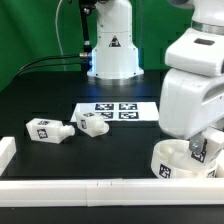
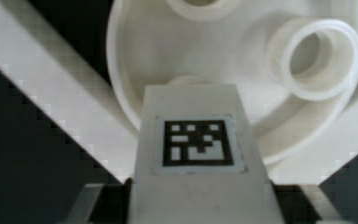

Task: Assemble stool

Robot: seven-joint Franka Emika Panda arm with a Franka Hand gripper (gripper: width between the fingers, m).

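The round white seat (image 1: 182,165) lies at the exterior view's lower right, against the white border rail (image 1: 100,190). My gripper (image 1: 200,150) is over the seat and is shut on a white stool leg (image 2: 197,140) with a black-and-white tag. In the wrist view the leg's far end sits at the seat's third socket, below and left of the two open ones (image 2: 318,60). The dark fingers (image 2: 101,205) press on both sides of the leg. Two more tagged legs (image 1: 45,131) (image 1: 92,123) lie on the black table at the exterior view's left.
The marker board (image 1: 117,113) lies flat in the middle of the table. The robot's base (image 1: 113,45) stands at the back. A white rail end (image 1: 6,152) stands at the exterior view's left edge.
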